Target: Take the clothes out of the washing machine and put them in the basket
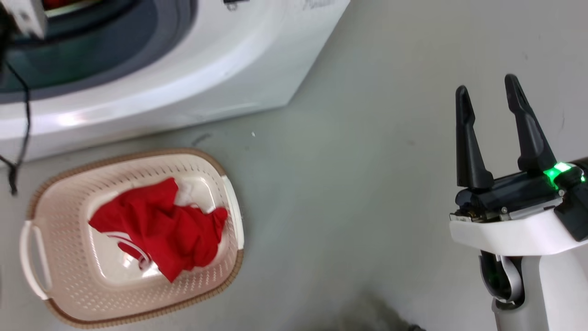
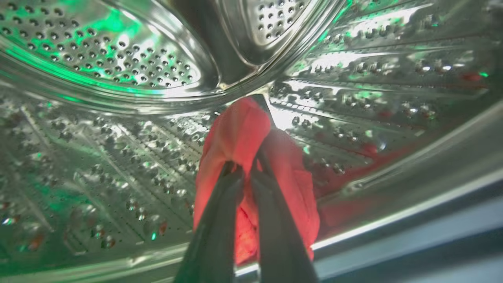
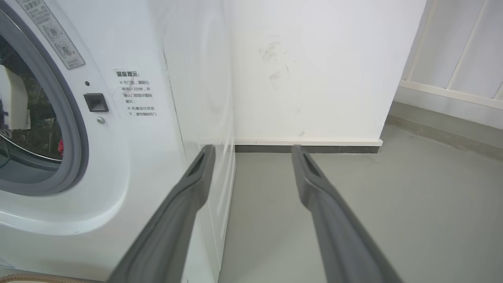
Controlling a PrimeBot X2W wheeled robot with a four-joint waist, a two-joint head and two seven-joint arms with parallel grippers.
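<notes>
1. Inside the washing machine [image 1: 206, 69], centre of the left wrist frame: the left gripper [image 2: 245, 167] has its two dark fingers pinched shut on a red garment [image 2: 239, 129], bunched low against the steel drum [image 2: 118, 157]
2. Lower left of the head frame: another red-and-white piece [image 1: 161, 225] lies in the basket [image 1: 69, 285] beside the machine
3. Lower right: the right gripper [image 1: 489, 92] hangs idle, fingers spread, empty
4. Extraction appears under way; next the cloth likely needs drawing out over the porthole lip [image 3: 78, 149] without snagging, then lowering into the basket

Red garment [image 1: 161, 227] w/ white bits crumpled in cream basket [image 1: 69, 285]; 2nd red piece [image 2: 239, 133] bunched inside steel drum [image 2: 118, 165] of white washer [image 1: 206, 59].
</notes>
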